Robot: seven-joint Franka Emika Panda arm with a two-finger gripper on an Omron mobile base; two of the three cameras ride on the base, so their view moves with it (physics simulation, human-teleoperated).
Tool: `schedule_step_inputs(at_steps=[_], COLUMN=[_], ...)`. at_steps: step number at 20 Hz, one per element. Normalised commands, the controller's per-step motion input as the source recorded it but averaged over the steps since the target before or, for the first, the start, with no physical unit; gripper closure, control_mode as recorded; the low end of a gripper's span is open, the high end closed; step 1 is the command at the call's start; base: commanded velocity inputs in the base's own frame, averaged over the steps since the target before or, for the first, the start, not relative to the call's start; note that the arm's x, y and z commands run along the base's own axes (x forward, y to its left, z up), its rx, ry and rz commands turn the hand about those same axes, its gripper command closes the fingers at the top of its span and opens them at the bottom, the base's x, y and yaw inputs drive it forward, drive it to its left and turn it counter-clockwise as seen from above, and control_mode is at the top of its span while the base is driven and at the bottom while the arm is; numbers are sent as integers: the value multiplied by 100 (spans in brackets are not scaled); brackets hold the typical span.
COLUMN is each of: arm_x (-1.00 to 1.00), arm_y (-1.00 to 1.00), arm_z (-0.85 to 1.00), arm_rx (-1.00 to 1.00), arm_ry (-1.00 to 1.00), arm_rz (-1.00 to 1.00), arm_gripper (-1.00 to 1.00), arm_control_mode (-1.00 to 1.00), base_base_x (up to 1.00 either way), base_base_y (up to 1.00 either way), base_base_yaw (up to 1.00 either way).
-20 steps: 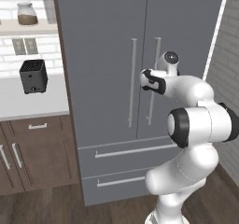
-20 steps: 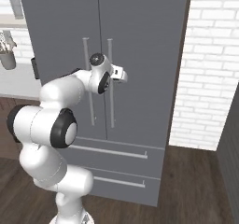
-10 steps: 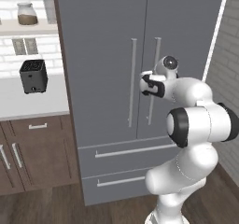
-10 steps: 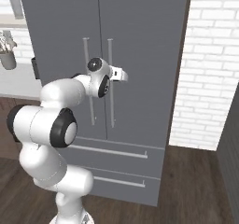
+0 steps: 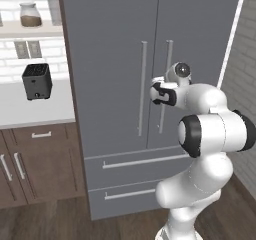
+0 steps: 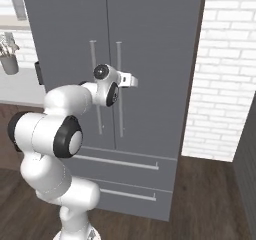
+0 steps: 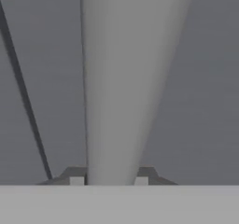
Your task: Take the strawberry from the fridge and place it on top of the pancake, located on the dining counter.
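The gripper [image 7: 109, 181] sits against the front of the fridge [image 5: 110, 59], with the right door's long silver handle [image 7: 126, 87] running straight up between its two fingertips [image 7: 76, 180]. In the hand view each dark tip stands right at an edge of the handle, one on either side, so the jaws look narrowed around the bar and pinching it; I judge this a grip on the handle, though actual contact cannot be made out for certain. The handle runs up and away from the tool, and the dark seam [image 7: 25, 97] between the two doors slants off to one side of it.

From the base views the hand [image 5: 164, 91] reaches forward at about mid-height of the handle [image 5: 164, 86], wrist held level. That height probably gives good leverage to swing the door on its hinge, and the sideways clamp keeps the bar from slipping out as the arm pulls back.

Both doors are shut and so are the two drawers [image 5: 135, 161] below the tool, so the strawberry is presumably inside, behind the door ahead of the fingers. The step in hand looks like opening the fridge, and the task is at an early stage. Off to the tool's far left, a wall counter [image 5: 30, 111] carries a small black appliance [image 5: 37, 80].
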Motion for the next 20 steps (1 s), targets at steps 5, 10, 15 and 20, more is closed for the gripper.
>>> schedule_step_inputs(at_steps=[5, 10, 15, 20], arm_x=[-33, -53, -62, -56], arm_y=[-100, -100, -100, -100], arm_z=[-11, -9, -16, -13], arm_rx=[0, 0, 0, 0], arm_ry=[0, 0, 0, 0], arm_rz=[-2, -6, -6, -6], arm_gripper=[100, 100, 100, 100], arm_control_mode=[-100, -100, -100, -100], base_base_x=[0, 0, 0, 0], base_base_y=[0, 0, 0, 0], base_base_yaw=[0, 0, 0, 0])
